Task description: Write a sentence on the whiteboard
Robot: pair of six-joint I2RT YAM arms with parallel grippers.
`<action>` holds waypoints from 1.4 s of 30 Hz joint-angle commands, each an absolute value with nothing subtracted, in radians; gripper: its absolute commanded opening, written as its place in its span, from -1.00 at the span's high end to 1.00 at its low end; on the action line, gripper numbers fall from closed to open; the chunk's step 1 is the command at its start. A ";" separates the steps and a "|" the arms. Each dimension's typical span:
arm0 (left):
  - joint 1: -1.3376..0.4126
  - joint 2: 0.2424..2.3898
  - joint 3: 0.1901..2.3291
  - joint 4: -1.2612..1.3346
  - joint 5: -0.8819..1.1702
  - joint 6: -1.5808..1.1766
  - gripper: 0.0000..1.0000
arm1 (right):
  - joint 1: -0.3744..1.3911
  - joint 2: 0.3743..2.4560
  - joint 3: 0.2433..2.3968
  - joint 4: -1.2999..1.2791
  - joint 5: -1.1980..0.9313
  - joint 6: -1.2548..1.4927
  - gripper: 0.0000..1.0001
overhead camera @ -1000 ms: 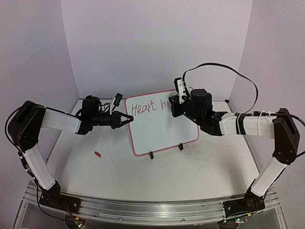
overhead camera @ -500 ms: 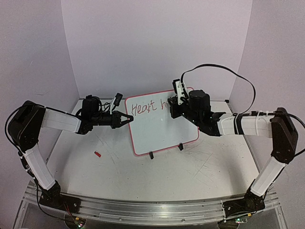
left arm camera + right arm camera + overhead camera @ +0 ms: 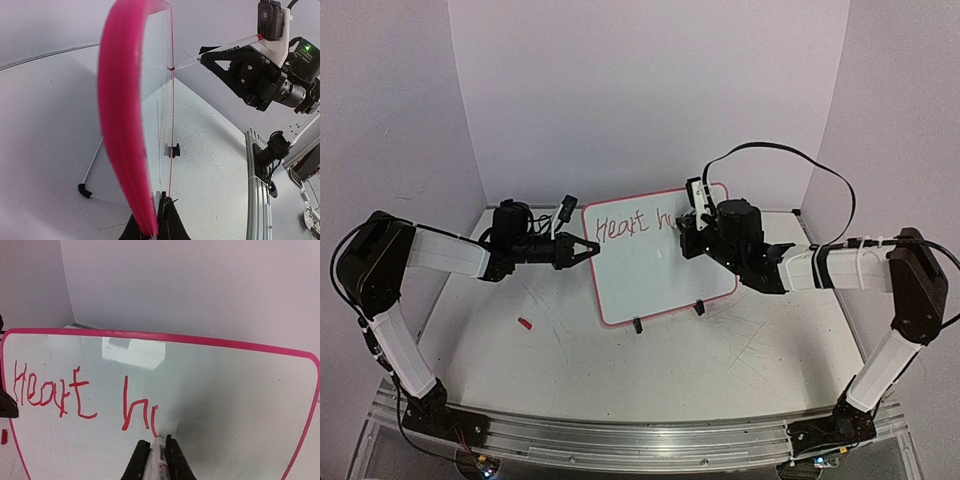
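Table [image 3: 620, 385] is scuffed and enclosed by white walls on three sides. Whiteboard [image 3: 655, 275] is stood on its long edge near table centre, between the two arms, on two black clip feet [image 3: 637, 325]. Its pink-red rim is seen all round and its face is turned toward the arm bases.

Left gripper [image 3: 588, 250] is closed on the board's left edge. In the left wrist view the rim is seen pinched between the fingers at frame bottom.

Right gripper [image 3: 158, 462] is clamped narrow on a marker [image 3: 225, 47], which is held pointing at the board's upper middle. The red tip is seen touching the surface in both wrist views.

Red writing [image 3: 50, 390] is read as "Heart", then "h" plus one short further stroke. The tip is sat at the bottom of that stroke.

Small red piece [image 3: 524, 323] is lying on the table left of the board, well apart from it. What it is cannot be told.
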State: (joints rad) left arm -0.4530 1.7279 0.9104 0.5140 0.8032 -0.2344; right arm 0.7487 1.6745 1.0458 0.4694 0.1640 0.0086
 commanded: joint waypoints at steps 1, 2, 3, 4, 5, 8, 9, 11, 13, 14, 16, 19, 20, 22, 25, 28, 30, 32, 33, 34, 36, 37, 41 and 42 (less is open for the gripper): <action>-0.442 1.730 0.931 0.476 0.652 -0.095 1.00 | 0.746 1.634 1.043 0.482 0.249 0.019 1.00; -0.442 1.731 0.931 0.476 0.652 -0.095 1.00 | 0.746 1.635 1.044 0.488 0.257 0.017 1.00; -0.442 1.731 0.931 0.476 0.652 -0.095 1.00 | 0.746 1.637 1.047 0.496 0.264 0.014 1.00; -0.442 1.731 0.931 0.475 0.652 -0.095 1.00 | 0.746 1.639 1.052 0.503 0.273 0.012 1.00; -0.442 1.730 0.931 0.475 0.653 -0.095 1.00 | 0.746 1.642 1.058 0.509 0.280 0.009 1.00; -0.442 1.725 0.928 0.475 0.650 -0.094 1.00 | 0.746 1.654 1.080 0.518 0.281 0.009 1.00; -0.443 1.725 0.927 0.475 0.649 -0.093 1.00 | 0.746 1.659 1.087 0.519 0.278 0.008 1.00; -0.442 1.724 0.926 0.475 0.651 -0.092 1.00 | 0.746 1.669 1.102 0.522 0.266 0.008 1.00; -0.442 1.724 0.926 0.474 0.650 -0.092 1.00 | 0.746 1.681 1.116 0.524 0.256 -0.021 1.00; -0.442 1.724 0.926 0.474 0.651 -0.091 1.00 | 0.746 1.687 1.123 0.524 0.250 -0.026 1.00; -0.442 1.724 0.927 0.474 0.650 -0.090 1.00 | 0.746 1.693 1.131 0.524 0.240 -0.026 1.00; -0.442 1.725 0.926 0.473 0.649 -0.089 1.00 | 0.746 1.705 1.146 0.520 0.225 -0.022 1.00; -0.441 1.724 0.926 0.473 0.649 -0.088 1.00 | 0.746 1.710 1.153 0.515 0.219 -0.020 1.00; -0.442 1.724 0.926 0.474 0.649 -0.087 1.00 | 0.746 1.722 1.161 0.503 0.207 -0.011 1.00; -0.442 1.724 0.925 0.473 0.649 -0.087 1.00 | 0.747 1.730 1.156 0.492 0.187 0.010 1.00; -0.442 1.721 0.923 0.472 0.649 -0.086 1.00 | 0.749 1.727 1.138 0.490 0.181 0.037 1.00; -0.442 1.722 0.924 0.472 0.650 -0.087 1.00 | 0.750 1.724 1.133 0.490 0.173 0.040 1.00; -0.442 1.725 0.925 0.472 0.652 -0.087 1.00 | 0.751 1.723 1.132 0.489 0.165 0.041 1.00; -0.442 1.725 0.925 0.472 0.652 -0.088 1.00 | 0.751 1.721 1.130 0.489 0.160 0.040 1.00; -0.442 1.724 0.925 0.472 0.652 -0.088 1.00 | 0.752 1.720 1.129 0.487 0.154 0.040 1.00; -0.442 1.720 0.924 0.472 0.652 -0.088 1.00 | 0.752 1.720 1.129 0.481 0.141 0.042 1.00; -0.441 1.720 0.923 0.472 0.652 -0.088 1.00 | 0.753 1.718 1.128 0.478 0.138 0.044 1.00; -0.442 1.724 0.927 0.472 0.655 -0.090 1.00 | 0.753 1.679 1.100 0.499 0.161 0.043 1.00; -0.442 1.725 0.928 0.472 0.655 -0.091 1.00 | 0.753 1.651 1.080 0.520 0.172 0.045 1.00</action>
State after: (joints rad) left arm -0.4530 1.7279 0.9104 0.5114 0.8017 -0.2325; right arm 0.7498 1.7057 1.1208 0.4863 0.1608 0.0308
